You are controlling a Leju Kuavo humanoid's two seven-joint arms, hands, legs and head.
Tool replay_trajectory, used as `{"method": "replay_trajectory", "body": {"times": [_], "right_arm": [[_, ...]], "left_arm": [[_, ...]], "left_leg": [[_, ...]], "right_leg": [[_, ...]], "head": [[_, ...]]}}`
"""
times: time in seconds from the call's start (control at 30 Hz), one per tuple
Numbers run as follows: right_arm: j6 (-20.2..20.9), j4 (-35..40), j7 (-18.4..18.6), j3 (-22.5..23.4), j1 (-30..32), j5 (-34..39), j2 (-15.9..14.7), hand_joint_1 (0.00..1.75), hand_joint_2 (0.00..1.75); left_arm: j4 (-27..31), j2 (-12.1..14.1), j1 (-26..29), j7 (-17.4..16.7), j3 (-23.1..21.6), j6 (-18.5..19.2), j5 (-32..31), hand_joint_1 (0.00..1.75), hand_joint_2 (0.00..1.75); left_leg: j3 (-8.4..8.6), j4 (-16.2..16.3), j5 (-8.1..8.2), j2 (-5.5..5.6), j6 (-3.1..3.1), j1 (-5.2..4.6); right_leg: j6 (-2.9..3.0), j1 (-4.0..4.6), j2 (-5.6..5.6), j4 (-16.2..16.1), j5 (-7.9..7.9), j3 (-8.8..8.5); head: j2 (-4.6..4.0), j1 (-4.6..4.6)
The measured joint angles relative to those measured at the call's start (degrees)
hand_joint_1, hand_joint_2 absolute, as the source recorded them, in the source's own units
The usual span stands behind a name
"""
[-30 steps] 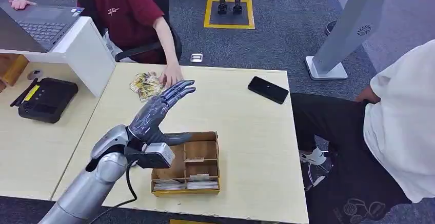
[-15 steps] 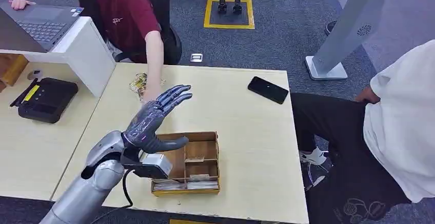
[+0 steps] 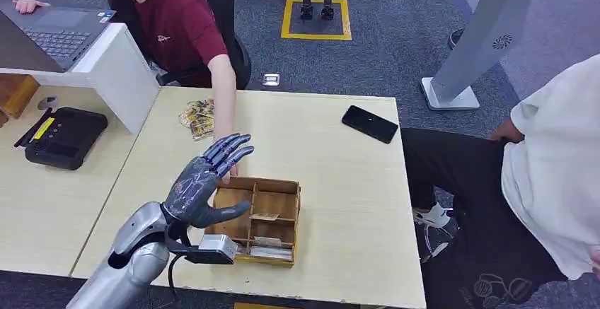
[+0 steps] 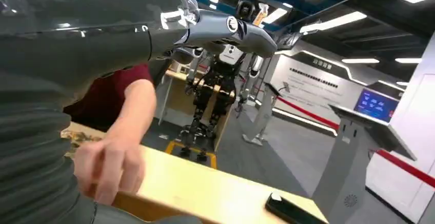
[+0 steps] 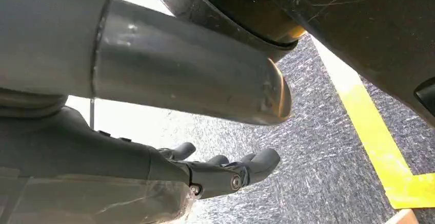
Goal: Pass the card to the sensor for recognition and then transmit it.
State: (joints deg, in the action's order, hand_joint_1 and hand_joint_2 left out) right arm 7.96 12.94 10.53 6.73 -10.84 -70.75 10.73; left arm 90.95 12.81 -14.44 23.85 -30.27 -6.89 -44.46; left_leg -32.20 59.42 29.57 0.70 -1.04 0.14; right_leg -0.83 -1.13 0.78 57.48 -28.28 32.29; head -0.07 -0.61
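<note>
The left hand (image 3: 204,178) hovered with its fingers spread and nothing in it, palm tilted above the near-left corner of the wooden tray (image 3: 286,197), thumb stretched toward the tray's left compartments. In the left wrist view the same hand (image 4: 154,34) reached out flat, holding nothing. The tray sat close to the near edge of the pale table (image 3: 339,182), divided into compartments; cards (image 3: 263,252) lay flat in the near row, and one small card (image 3: 264,218) rested in a middle compartment.

Just past the fingertips, a person's hand (image 3: 228,162) came down at the tray's far-left rim, hidden in part by the robot's fingers, so whether it touched the rim could not be told. The bare arm ran back to a dark red shirt (image 3: 173,19) behind the table.

A loose pile of cards (image 3: 197,117) lay near the far-left edge of the table, beside that arm. A black phone (image 3: 369,124) lay farther right, well apart from the tray. On the neighbouring desk to the left sat a black device (image 3: 64,136), with a laptop (image 3: 53,33) beyond it.

A second person in a white shirt (image 3: 559,167) sat at the right.

The right hand (image 5: 225,175) hung over grey carpet, fingers loosely extended, holding nothing.
</note>
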Motion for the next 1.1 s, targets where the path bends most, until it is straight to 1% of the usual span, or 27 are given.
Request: {"method": "replay_trajectory", "body": {"times": [0.1,0.13,0.2,0.33,0.53,0.67,0.73,0.83,0.93,1.03,1.1], "right_arm": [[0.00,0.00,0.00,0.00,0.00,0.00,0.00,0.00,0.00],[0.00,0.00,-0.02,0.00,0.00,-0.04,0.00,0.00,0.00],[0.02,0.00,-0.15,0.00,-0.01,-0.39,0.00,0.00,0.00],[0.02,0.00,-0.22,0.00,-0.02,-0.52,0.00,0.00,0.00],[0.17,0.00,-0.42,0.00,-0.04,-0.59,0.00,0.00,0.00],[0.20,0.00,-0.50,0.00,-0.04,-0.59,0.00,0.00,0.00],[0.17,0.00,-0.50,0.00,-0.04,-0.59,0.00,0.00,0.00],[0.17,0.00,-0.50,0.00,-0.04,-0.59,0.00,0.00,0.00],[0.17,0.00,-0.50,0.00,-0.04,-0.57,0.00,0.00,0.00],[0.17,0.00,-0.50,0.00,-0.02,-0.57,-0.02,0.00,0.00],[0.17,0.00,-0.54,0.00,-0.01,-0.55,-0.04,0.00,0.00]], "left_arm": [[-0.04,0.00,0.11,0.00,0.04,-0.10,-0.08,0.00,1.75],[-0.32,0.02,0.84,-0.04,0.46,-1.04,-1.22,0.00,1.75],[-1.18,0.07,2.19,-0.98,0.74,-4.96,-5.40,0.00,1.75],[-2.49,0.07,3.00,-1.84,0.74,-7.96,-8.37,0.00,1.75],[-4.68,0.20,3.29,-2.89,0.74,-10.32,-10.86,0.00,1.75],[-5.33,0.46,3.36,-2.78,0.74,-10.58,-10.62,0.00,1.75],[-5.40,0.50,3.40,-2.34,0.74,-10.29,-9.74,0.00,1.75],[-5.40,0.55,3.59,-1.23,0.74,-8.27,-6.89,0.00,1.75],[-5.16,0.79,3.92,0.37,0.81,-5.02,-2.33,0.00,1.75],[-3.50,1.00,4.67,3.16,1.55,-0.03,3.81,0.00,1.75],[-2.18,1.03,5.15,4.17,2.21,2.29,6.58,0.00,1.75]], "left_leg": [[0.00,0.00,0.00,0.00,0.00,0.00],[0.00,0.00,0.00,0.00,0.00,0.00],[0.00,0.00,0.00,0.00,0.00,0.00],[0.00,0.00,0.00,0.00,0.00,0.00],[0.00,0.00,0.00,0.00,0.00,0.00],[0.00,0.00,0.00,0.00,0.00,0.00],[0.00,0.00,0.00,0.00,0.00,0.00],[0.00,0.00,0.00,0.00,0.00,0.00],[0.00,0.00,0.00,0.00,0.00,0.00],[0.00,0.00,0.00,0.00,0.00,0.00],[0.00,0.00,0.00,0.01,0.00,0.00]], "right_leg": [[0.00,0.00,0.00,0.00,0.00,0.00],[0.00,0.00,0.00,0.00,0.00,0.00],[0.00,0.00,0.00,0.00,0.00,0.00],[0.00,0.00,0.00,0.00,0.00,0.00],[0.00,0.00,-0.01,0.00,0.00,0.00],[0.00,0.00,0.00,0.00,0.00,0.00],[0.00,0.00,-0.01,0.00,0.00,0.00],[0.00,0.00,0.00,0.00,0.00,0.00],[0.00,0.00,0.00,0.00,0.00,0.00],[0.00,0.00,0.00,0.00,0.00,0.00],[0.00,0.00,-0.01,0.00,-0.01,0.00]], "head": [[0.00,0.00],[0.00,0.00],[0.00,0.00],[0.00,0.00],[0.00,0.00],[0.00,0.00],[0.00,0.00],[0.00,0.00],[0.00,0.00],[0.02,0.00],[0.00,0.00]]}}
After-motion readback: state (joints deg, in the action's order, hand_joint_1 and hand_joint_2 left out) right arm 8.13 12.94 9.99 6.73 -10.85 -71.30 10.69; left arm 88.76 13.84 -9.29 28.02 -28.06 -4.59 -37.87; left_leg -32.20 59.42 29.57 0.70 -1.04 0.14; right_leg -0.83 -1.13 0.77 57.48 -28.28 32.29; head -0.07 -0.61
